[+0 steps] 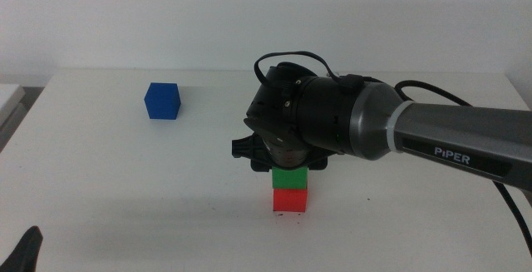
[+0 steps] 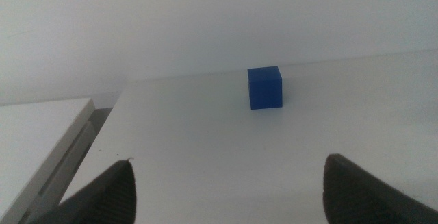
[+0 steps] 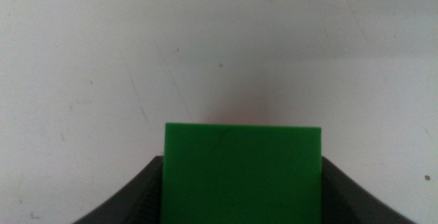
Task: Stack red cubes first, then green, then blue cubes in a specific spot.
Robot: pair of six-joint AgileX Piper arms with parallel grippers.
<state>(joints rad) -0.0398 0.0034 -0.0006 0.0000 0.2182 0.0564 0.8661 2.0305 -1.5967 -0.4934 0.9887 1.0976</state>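
Observation:
The green cube [image 1: 290,178] sits squarely on the red cube [image 1: 290,200], which rests on the white table near the front centre. My right gripper [image 1: 289,169] comes down from above and is shut on the green cube [image 3: 243,176], with one jaw against each side. In the right wrist view the red cube is hidden beneath the green one. The specific spot is covered by this stack. The blue cube [image 1: 163,101] stands alone at the back left, and also shows in the left wrist view [image 2: 265,88]. My left gripper [image 2: 229,196] waits open at the front left corner [image 1: 25,251].
The right arm [image 1: 432,135] stretches in from the right above the table. A white ledge [image 2: 41,142] lies beyond the table's left edge. The table's far edge runs just behind the blue cube.

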